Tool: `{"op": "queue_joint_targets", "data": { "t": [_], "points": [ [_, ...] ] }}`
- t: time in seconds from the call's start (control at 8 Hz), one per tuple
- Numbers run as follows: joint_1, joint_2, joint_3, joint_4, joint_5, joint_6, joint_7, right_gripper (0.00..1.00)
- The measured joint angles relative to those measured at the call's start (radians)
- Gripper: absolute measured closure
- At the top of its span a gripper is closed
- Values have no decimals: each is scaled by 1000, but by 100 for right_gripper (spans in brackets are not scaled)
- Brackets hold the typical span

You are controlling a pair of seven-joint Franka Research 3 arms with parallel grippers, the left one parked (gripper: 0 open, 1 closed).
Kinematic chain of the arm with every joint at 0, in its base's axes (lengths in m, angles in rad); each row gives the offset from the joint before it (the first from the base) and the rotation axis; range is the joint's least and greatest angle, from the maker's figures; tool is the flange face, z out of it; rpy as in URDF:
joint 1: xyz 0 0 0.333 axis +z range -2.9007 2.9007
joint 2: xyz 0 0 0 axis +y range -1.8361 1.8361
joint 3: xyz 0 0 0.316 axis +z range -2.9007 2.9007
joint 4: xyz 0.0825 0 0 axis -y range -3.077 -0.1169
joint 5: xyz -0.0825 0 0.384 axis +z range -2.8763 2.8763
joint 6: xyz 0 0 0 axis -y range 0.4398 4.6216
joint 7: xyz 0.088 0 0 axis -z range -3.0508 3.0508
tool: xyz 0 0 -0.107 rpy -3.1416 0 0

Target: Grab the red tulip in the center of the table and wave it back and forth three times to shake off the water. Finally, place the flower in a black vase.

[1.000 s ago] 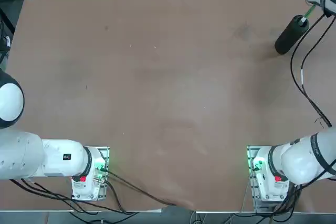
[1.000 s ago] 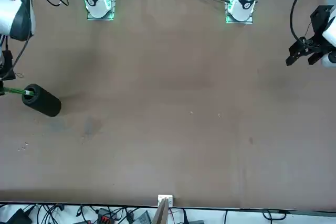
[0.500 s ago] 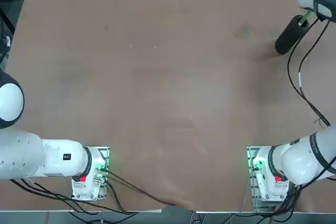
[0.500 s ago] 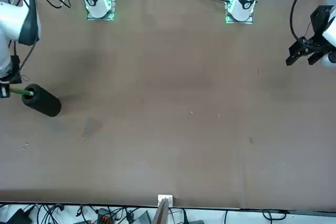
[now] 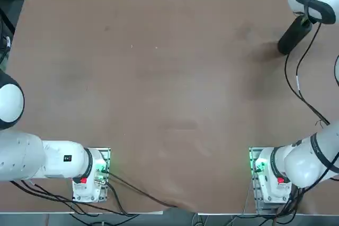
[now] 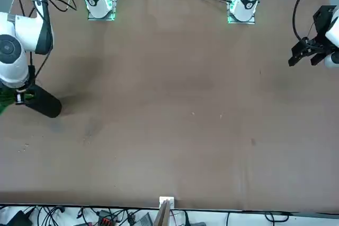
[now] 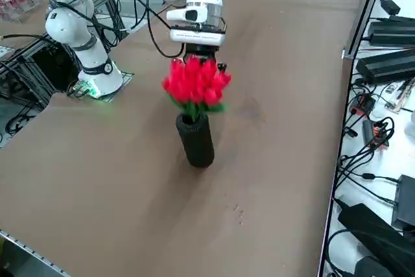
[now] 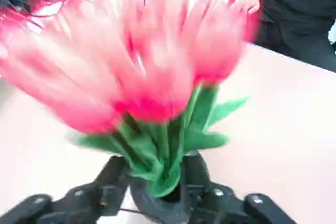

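Tulip: you see the red tulip (image 7: 194, 82) standing in the black vase (image 7: 196, 139), its blooms and green leaves above the round mouth, its stem down inside.
Vase: it stands upright on the surface (image 7: 117, 154), at the far right corner from the robot's side.
Tool: your right tool (image 8: 156, 187) sits at the vase mouth, just behind the blooms; its fingers (image 8: 113, 174) stand parted on either side of the leaves and grip nothing.
Beyond: a person (image 8: 294, 19) in dark clothes stands past the surface edge.
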Motion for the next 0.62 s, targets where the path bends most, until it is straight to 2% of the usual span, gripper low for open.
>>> {"op": "queue_joint_targets", "data": {
  "t": [0.12, 0.25, 0.62],
  "points": [
    [4, -12, 1, 12, 11, -28, -1, 15],
    [18, -27, 1, 17, 39, -63, -1, 0],
    [130, -86, 6, 77, 194, -278, -89, 0]
  ]
}}
